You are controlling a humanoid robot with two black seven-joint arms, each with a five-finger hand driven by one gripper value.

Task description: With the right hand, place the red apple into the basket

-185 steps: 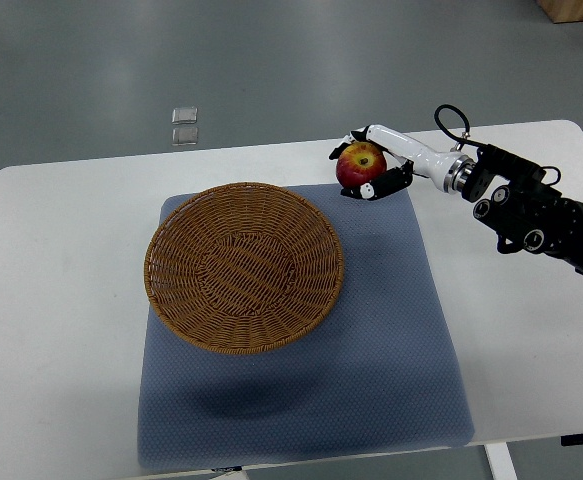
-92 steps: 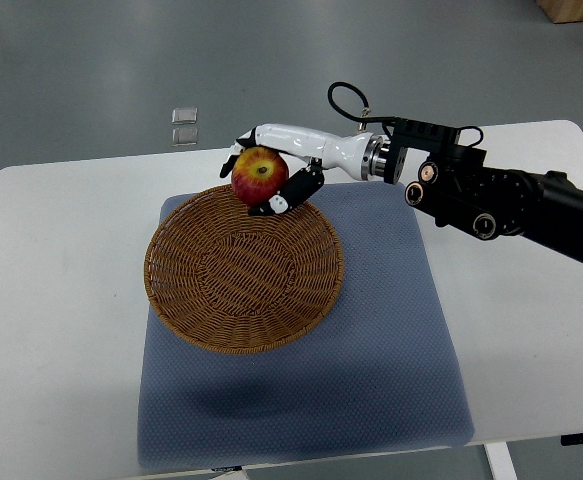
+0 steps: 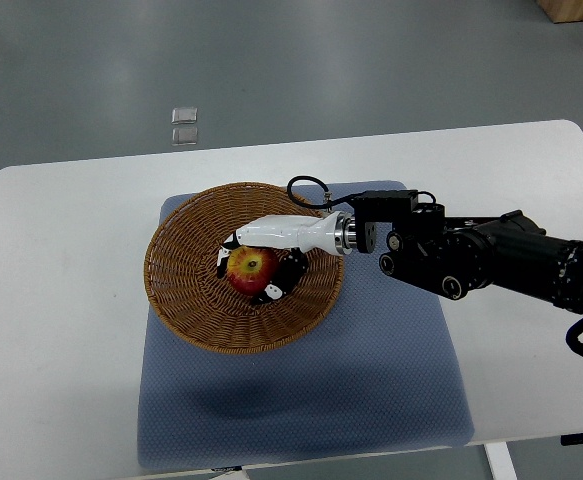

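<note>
A red and yellow apple (image 3: 250,268) lies inside the round wicker basket (image 3: 186,300), near its middle. My right hand (image 3: 256,268) reaches in from the right over the basket's rim, its white and black fingers (image 3: 283,277) curled around the apple. Whether the apple rests on the basket's floor or hangs just above it I cannot tell. The left arm does not show.
The basket sits on a blue-grey mat (image 3: 371,370) on a white table (image 3: 61,330). My black right forearm (image 3: 491,262) crosses the mat's right part. Grey floor with two small square markers (image 3: 184,124) lies beyond the table's far edge.
My right hand carried the apple from the mat's far right corner leftward over the basket's far rim, then down into the basket's middle.
</note>
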